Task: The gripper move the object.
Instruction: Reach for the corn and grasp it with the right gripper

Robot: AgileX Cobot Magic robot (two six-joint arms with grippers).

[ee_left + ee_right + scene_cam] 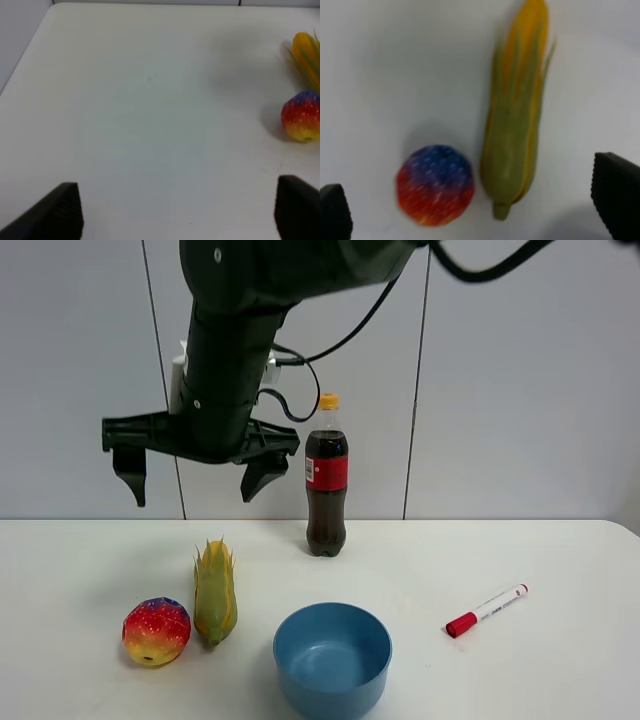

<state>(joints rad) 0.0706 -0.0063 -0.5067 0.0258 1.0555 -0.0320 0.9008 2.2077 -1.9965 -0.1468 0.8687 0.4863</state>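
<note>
The toy corn cob (215,592) is yellow-green and lies on the white table with its husk leaves pointing toward the back wall. It also shows in the right wrist view (516,115) and at the edge of the left wrist view (306,56). My right gripper (192,492) is a black claw on a thick dark arm. It hangs open and empty well above the corn and the fruit toy. Its fingertips (617,197) frame both toys. My left gripper (178,210) is open and empty over bare table, off to the side of the toys, and is out of the exterior high view.
A round red-yellow-blue fruit toy (156,631) lies just left of the corn. A blue bowl (332,658) sits at the front centre. A cola bottle (326,480) stands at the back. A red-capped white marker (487,610) lies to the right on the white table (560,560).
</note>
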